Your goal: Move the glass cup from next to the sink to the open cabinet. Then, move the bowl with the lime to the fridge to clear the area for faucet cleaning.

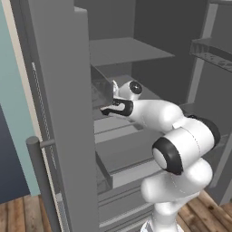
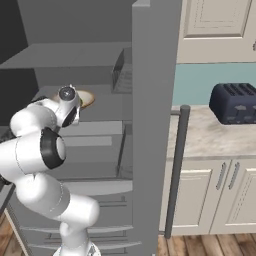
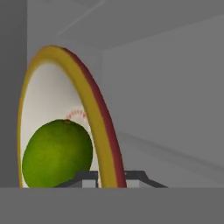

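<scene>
My arm reaches into the open fridge (image 1: pixel 63 113), between its two open doors. The bowl (image 3: pixel 94 100) has a golden-brown rim and a cream inside, and it stands nearly on edge in the hand view. The bright green lime (image 3: pixel 57 153) rests inside it. My gripper (image 3: pixel 111 177) is shut on the bowl's rim, one finger on each side. From the right base view, the bowl (image 2: pixel 86 98) is just above a grey fridge shelf (image 2: pixel 105 107), beside my hand. The sink and faucet are out of view.
Another grey shelf (image 1: pixel 127 50) runs close above the hand. A door rack (image 1: pixel 102 93) and the fridge door (image 2: pixel 152 125) flank the arm. A dark toaster (image 2: pixel 235 102) stands on the counter (image 2: pixel 200 140) to the right, over cream cabinets.
</scene>
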Controlling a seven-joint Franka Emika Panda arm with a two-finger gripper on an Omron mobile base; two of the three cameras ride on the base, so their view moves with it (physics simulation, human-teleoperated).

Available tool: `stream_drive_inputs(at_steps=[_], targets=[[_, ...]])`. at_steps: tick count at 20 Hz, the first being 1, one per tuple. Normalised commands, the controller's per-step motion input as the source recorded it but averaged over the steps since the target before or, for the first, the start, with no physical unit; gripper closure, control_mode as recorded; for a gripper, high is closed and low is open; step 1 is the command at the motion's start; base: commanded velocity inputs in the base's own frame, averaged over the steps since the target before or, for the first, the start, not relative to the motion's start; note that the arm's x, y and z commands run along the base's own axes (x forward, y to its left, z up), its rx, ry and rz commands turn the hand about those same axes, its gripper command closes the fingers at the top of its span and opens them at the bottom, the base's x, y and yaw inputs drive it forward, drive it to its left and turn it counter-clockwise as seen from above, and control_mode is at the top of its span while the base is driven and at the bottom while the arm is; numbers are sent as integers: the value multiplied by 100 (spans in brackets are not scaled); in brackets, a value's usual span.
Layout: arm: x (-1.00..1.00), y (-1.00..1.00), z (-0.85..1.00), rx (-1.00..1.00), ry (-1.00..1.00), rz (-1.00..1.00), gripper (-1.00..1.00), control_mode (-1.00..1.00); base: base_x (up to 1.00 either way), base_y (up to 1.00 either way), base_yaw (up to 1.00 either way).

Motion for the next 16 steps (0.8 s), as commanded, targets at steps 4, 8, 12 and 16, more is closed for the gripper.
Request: stream_drive_inputs(at_steps=[4,8,12,16], targets=[[61,9,-12,0,0,-1,100,-100,0,0,0],[50,9,-4,0,0,-2,-100,-100,0,0,0],[-2,0,0,0,0,0,-100,-100,0,0,0],[-50,-16,45,3,-8,-1,-100,-100,0,0,0]])
